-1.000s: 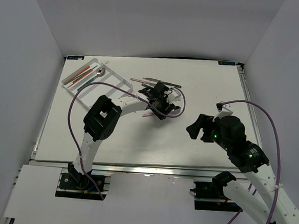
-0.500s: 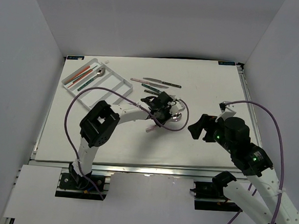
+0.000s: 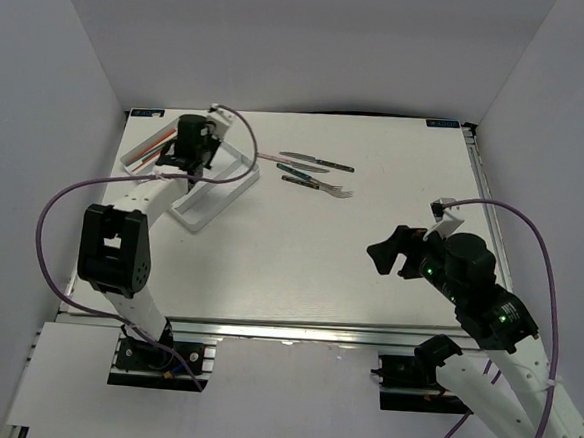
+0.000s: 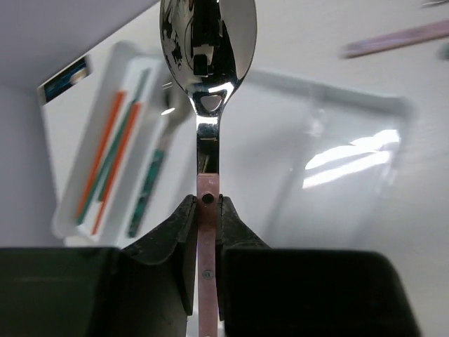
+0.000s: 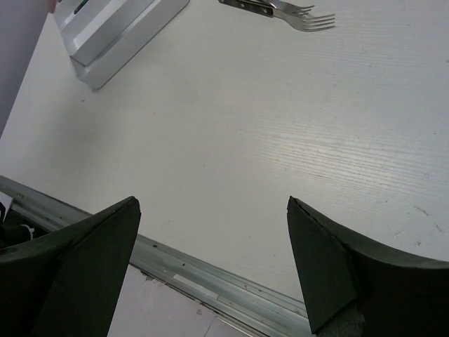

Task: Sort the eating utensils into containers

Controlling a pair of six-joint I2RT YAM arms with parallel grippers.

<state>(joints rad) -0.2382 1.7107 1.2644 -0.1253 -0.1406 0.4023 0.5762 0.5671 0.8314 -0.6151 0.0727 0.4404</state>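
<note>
My left gripper (image 3: 189, 159) hovers over the white tray (image 3: 212, 209) at the back left. In the left wrist view the left gripper (image 4: 206, 205) is shut on the pink handle of a spoon (image 4: 208, 42), whose shiny bowl points away above the tray (image 4: 337, 96). Orange and teal chopsticks (image 4: 105, 158) lie in the far left compartment, and a teal-handled spoon (image 4: 147, 184) lies in the one beside it. A knife (image 3: 318, 162), a fork (image 3: 321, 186) and a pink-handled piece (image 3: 274, 159) lie on the table right of the tray. My right gripper (image 3: 385, 251) stands open over bare table.
In the right wrist view the right gripper (image 5: 210, 203) hangs near the table's front metal rail (image 5: 210, 281). The fork (image 5: 289, 10) and a corner of the tray (image 5: 119, 42) show at the top. White walls close in the table on three sides.
The left gripper closed on the pink-handled spoon at mid-table and carried it back left to above the tray. The right arm barely shifted.
</note>
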